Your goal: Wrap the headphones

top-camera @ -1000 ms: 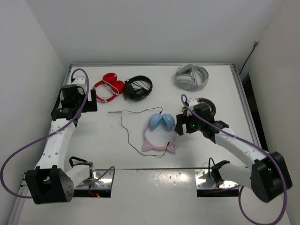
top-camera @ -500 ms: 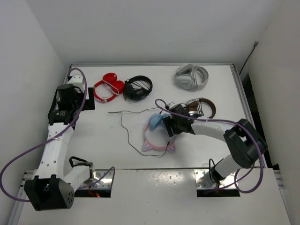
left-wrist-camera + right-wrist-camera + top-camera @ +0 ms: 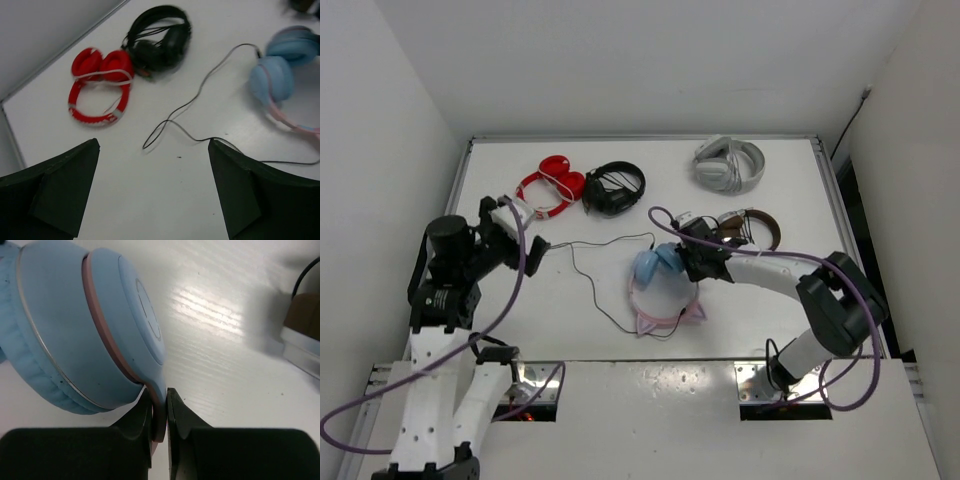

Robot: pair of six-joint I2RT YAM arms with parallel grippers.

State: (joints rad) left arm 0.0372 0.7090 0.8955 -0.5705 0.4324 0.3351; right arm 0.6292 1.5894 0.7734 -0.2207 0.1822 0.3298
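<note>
Open tabletop [image 3: 552,322] on the near left; the loose cable [image 3: 200,92] crosses the middle, the headphones [image 3: 655,268] lie right of it, a red pair [image 3: 548,185] and a black pair [image 3: 615,188] crowd the far left

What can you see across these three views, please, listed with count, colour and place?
headphones: one, light blue cups, pink cat-ear headband, table centre
cable: one, black, loose on the table, left of the blue cups
red headphones: one, red, far left
black headphones: one, black, just right of the red pair
grey headphones: one, light grey, far right
brown-and-silver headphones: one, brown and silver, right of centre, beyond the right arm
table: one, white, under everything
left gripper: one, black, open, above the cable's loose end
right gripper: one, black, shut on the headband's arm beside a blue ear cup
</note>
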